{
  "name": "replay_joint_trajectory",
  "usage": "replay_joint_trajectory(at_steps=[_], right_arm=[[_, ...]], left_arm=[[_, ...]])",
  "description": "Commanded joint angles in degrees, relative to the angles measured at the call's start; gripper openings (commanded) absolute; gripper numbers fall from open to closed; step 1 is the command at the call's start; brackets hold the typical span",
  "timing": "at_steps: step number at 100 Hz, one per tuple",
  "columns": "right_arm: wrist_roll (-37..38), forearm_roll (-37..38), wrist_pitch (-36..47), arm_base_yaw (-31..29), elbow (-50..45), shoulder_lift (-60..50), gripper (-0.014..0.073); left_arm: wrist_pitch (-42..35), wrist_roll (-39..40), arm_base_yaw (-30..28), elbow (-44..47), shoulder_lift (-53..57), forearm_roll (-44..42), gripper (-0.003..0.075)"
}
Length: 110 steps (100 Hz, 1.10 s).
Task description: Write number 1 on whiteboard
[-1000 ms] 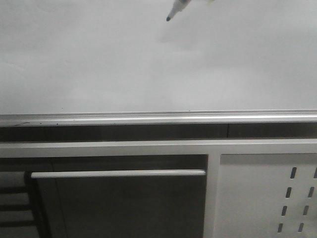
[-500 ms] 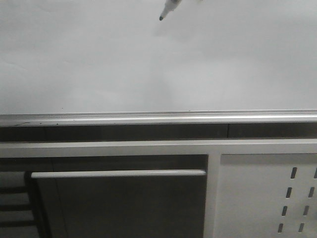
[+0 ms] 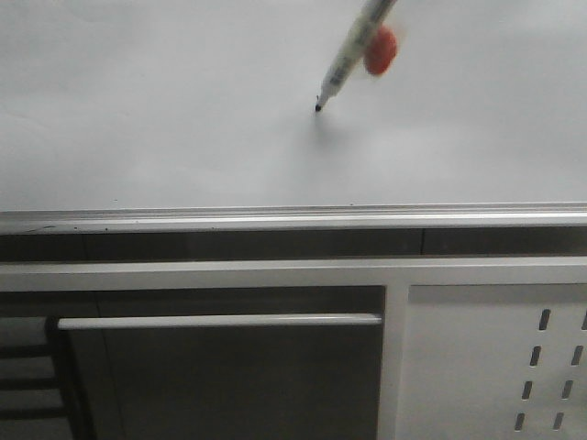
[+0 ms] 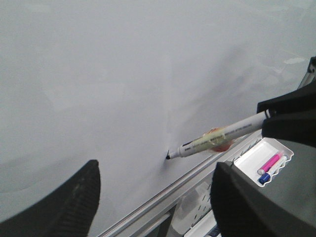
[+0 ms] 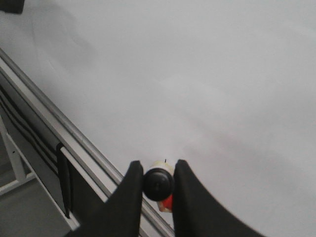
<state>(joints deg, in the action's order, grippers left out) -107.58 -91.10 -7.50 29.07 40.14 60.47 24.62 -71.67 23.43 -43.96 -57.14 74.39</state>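
In the front view the whiteboard (image 3: 165, 110) fills the upper half of the picture, with its silver rail (image 3: 275, 218) running along the lower edge. A marker (image 3: 348, 57) slants in from the top right, its long axis running down and to the left, and its black tip sits at or just off the board, right of the board's middle and well above the rail. A blurred orange-red blob (image 3: 381, 50) clings to the barrel. No stroke shows under the tip, so the number 1 looks not yet drawn. Neither claw appears here.

In the left wrist view the left gripper (image 4: 155, 197) has its 2 fingers spread wide with nothing between them. Beyond it the marker stands out from the board at a slant, its tip seemingly touching the surface. The black right gripper (image 4: 291, 116) carries its far end. A white tray (image 4: 264, 160) holding a pink and a blue pen sits past the rail.

In the right wrist view the right gripper's fingers (image 5: 126, 197) are closed snugly around the marker's round black end, seen end-on, so the barrel points straight away from the claw toward the board just ahead. The right arm is plainly the working one. The stroke probably calls for a pull down toward the rail with the tip kept against the board.
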Motion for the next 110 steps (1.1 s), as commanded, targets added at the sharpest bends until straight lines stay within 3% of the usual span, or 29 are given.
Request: replay_joint_trajectory(at_steps=[1,27,59,86,110], right_arm=[[-1.7,-1.3,0.5,0.0,2.6,1.2,-0.0043],[-2.2,-1.9,-2.1,0.2,4.1,5.2,-0.0043],[-1.6,-7.7,0.7,5.2,4.1,-7.6,-0.0043],[-1.6,-15.1,2.8,7.6,4.1,-14.1,-0.0043],[1.7,-15.9,6.6,15.2,2.1,-12.9,-0.0043]], left_arm=[[-1.0,0.2,0.0,-1.6,0.9,2.3,0.0438],[-1.6,0.2,0.0,-1.6,0.9,2.3,0.0438],[-0.7,0.2,0.0,-1.6,0.9,2.3,0.0438],[8.9,0.1,0.0,-1.6,0.9,2.3,0.0438],[15.9,-0.8,0.0,-2.6,0.9,2.2,0.0438]])
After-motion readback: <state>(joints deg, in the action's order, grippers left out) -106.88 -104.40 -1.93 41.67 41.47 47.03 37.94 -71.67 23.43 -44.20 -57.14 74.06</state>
